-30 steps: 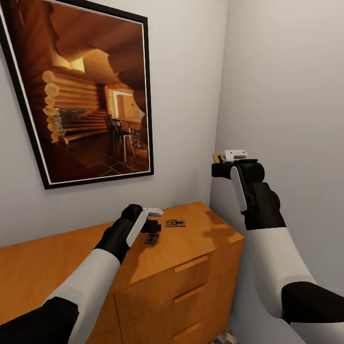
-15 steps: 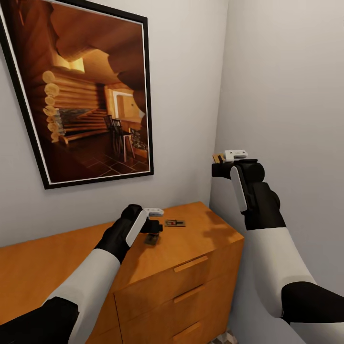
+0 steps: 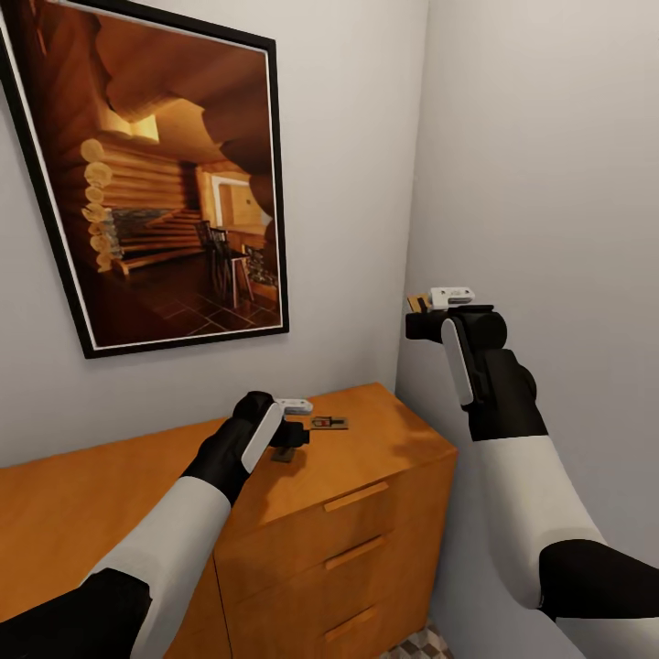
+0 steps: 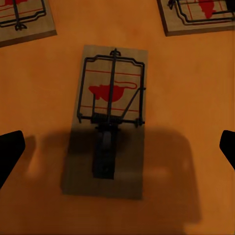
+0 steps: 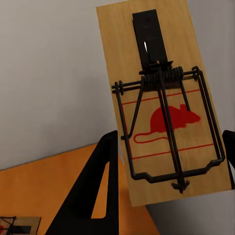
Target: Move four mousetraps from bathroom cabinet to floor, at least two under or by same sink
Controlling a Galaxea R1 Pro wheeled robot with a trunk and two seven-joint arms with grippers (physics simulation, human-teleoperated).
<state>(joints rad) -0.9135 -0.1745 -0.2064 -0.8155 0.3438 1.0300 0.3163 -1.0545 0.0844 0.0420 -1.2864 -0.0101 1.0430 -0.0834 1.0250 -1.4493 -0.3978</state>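
Left gripper point(image 3: 291, 437) spread wide, hovering over cabinet point(image 3: 384, 476) surface; mousetrap point(image 4: 110, 120) flat directly beneath, between fingers, untouched. Two more mousetraps just beyond it. Right gripper point(image 3: 419, 316) raised near wall corner, clamped on held mousetrap point(image 5: 164, 103), above cabinet's end.

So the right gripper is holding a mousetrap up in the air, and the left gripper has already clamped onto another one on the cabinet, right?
Not quite. The right gripper does hold a mousetrap up in the air, but the left gripper has clamped nothing: the left wrist view shows its fingers spread wide on either side of a mousetrap lying untouched on the cabinet.
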